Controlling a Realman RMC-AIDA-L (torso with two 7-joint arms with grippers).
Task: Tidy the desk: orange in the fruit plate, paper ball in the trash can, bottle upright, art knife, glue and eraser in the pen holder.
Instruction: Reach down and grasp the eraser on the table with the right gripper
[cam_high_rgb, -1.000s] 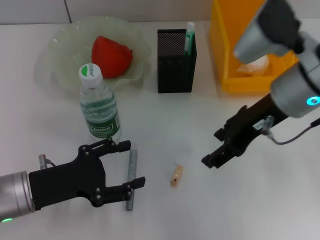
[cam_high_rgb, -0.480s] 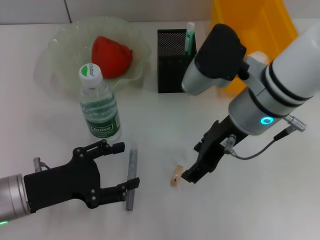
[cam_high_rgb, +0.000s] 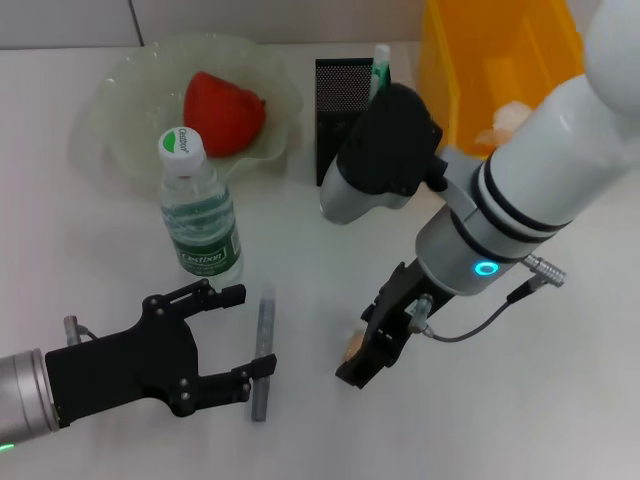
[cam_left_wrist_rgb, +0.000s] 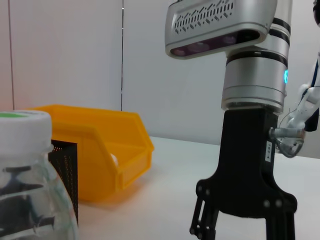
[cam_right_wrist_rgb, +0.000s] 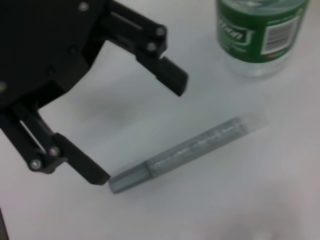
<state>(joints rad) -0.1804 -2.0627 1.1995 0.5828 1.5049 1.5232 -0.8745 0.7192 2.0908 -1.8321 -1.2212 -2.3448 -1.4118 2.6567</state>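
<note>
Head view sets out the white table (cam_high_rgb: 120, 250) with the right tool (cam_high_rgb: 362, 362) down at the eraser (cam_high_rgb: 352, 345), a tiny tan oblong that shows just beside its black fingers; whether those fingers are parted or closed on the piece I cannot tell, since they cover most of it. The left tool (cam_high_rgb: 240, 335) sits low near the front edge, released, with its fingers spread wide and the glue (cam_high_rgb: 263, 352), a thin dark-grey stick, lying on the table below the fingertips; one fingertip is above its near end.

Farther back, the orange (cam_high_rgb: 222, 110) rests in the pale-green scalloped fruit plate (cam_high_rgb: 115, 90). The bottle (cam_high_rgb: 198, 212), clear with a green label and white cap, stands upright in front of the plate. The art knife (cam_high_rgb: 378, 72) stands in the black mesh pen holder (cam_high_rgb: 340, 100), its green-and-white end poking above the rim. The white paper ball (cam_high_rgb: 508, 118) lies inside the yellow-orange trash can (cam_high_rgb: 470, 60).

Right wrist view alone shows the glue (cam_right_wrist_rgb: 185, 152) up close, flat on the table, with a paler translucent end toward the bottle (cam_right_wrist_rgb: 260, 35) and a black finger (cam_right_wrist_rgb: 82, 165) of the left tool held above its darker end. Left wrist view alone shows the right tool (cam_left_wrist_rgb: 245, 220) side-on, hanging down toward the table.
</note>
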